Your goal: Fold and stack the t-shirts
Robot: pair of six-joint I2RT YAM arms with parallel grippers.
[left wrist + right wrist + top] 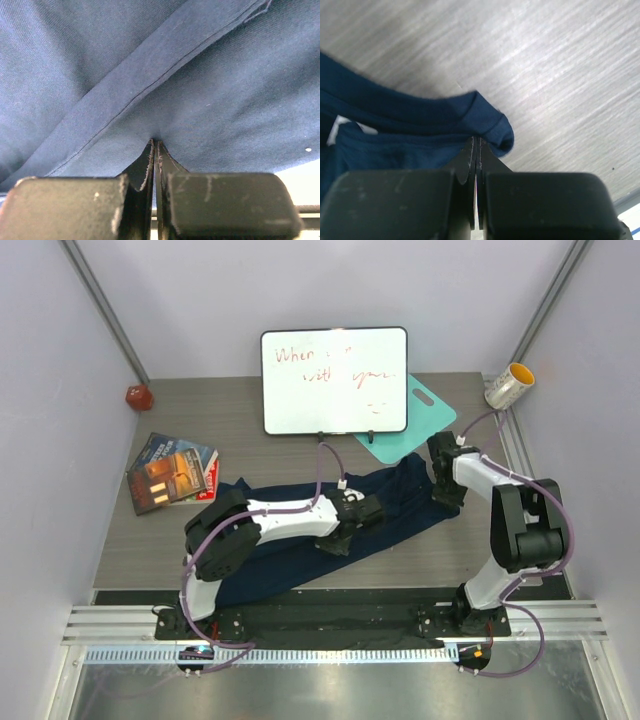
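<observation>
- Two grippers are both clenched on the same dark navy t-shirt (300, 555), which sprawls across the middle of the grey table (130, 550), running from about 7 o'clock up toward 2 o'clock.
- Left gripper (380, 508) reaches over the shirt's centre. In its wrist view the left gripper (155, 144) has its jaws pressed together, pinching a fold of the t-shirt (210, 80), and a stitched seam crosses the cloth diagonally above.
- Right gripper (446, 498) sits at the shirt's 2 o'clock end. In its wrist view the right gripper (476, 140) has its jaws closed on a hemmed edge of the t-shirt (395, 112), which curls over bare tabletop.
- Whiteboard (334, 380) with red writing stands at 12 o'clock behind the shirt.
- Teal board (430, 410) lies flat at 1 o'clock, partly behind the whiteboard, and the shirt's far end lies just beside it.
- Books (170, 472) lie at 9 o'clock, just beside the shirt's left end.
- Small red object (139, 397) rests in the 10 o'clock corner.
- White mug with a yellow inside (510, 386) lies at the 2 o'clock corner.
</observation>
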